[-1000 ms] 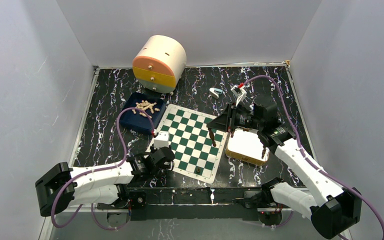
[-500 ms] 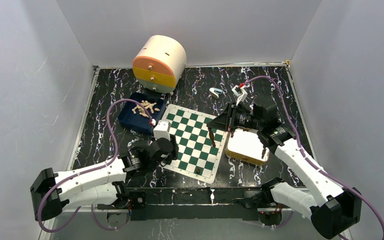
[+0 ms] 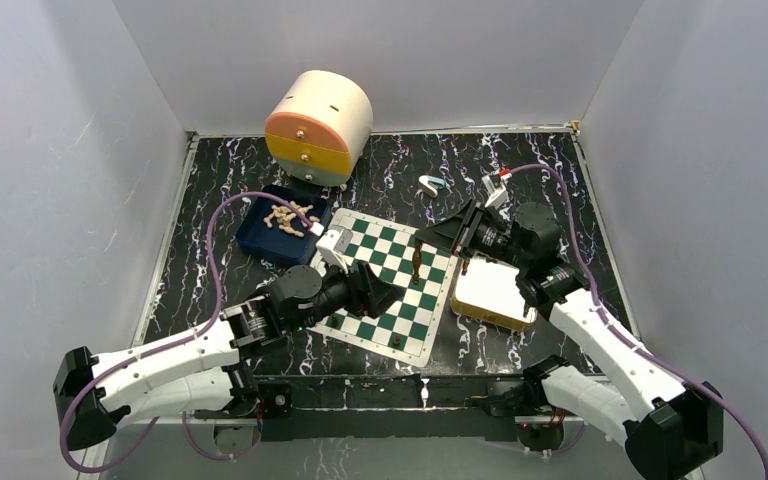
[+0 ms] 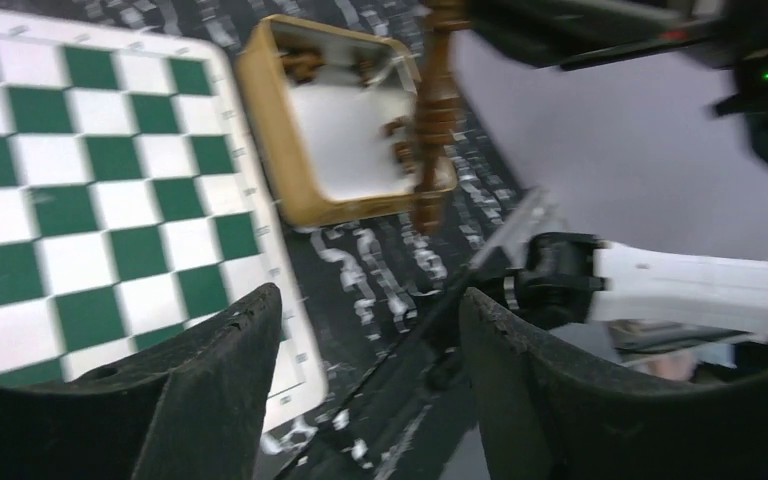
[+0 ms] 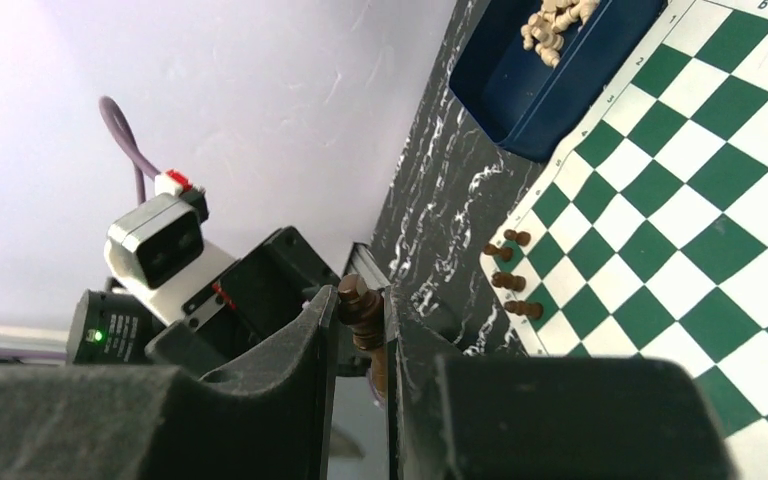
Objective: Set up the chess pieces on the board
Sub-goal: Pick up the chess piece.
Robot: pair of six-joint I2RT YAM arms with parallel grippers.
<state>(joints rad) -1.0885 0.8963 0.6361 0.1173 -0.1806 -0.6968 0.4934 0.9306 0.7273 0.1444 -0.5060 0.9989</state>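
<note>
From above, the board (image 3: 385, 245) lies mid-surface and is almost bare. Only a few dark pieces (image 3: 397, 342) stand at its near edge. The pale pieces (image 3: 290, 213) sit heaped in a blue tray (image 3: 255, 232) toward the far-left corner.

The left wrist view shows the left gripper (image 4: 370, 300) with jaws spread and empty, looking at a tan tray (image 4: 272, 140) that holds more dark ones.

In the right wrist view, the right gripper (image 5: 360, 320) has its jaws pinching a dark piece (image 5: 352, 292) above the board.

I'd judge the setup barely begun, with nearly everything left to place.
</note>
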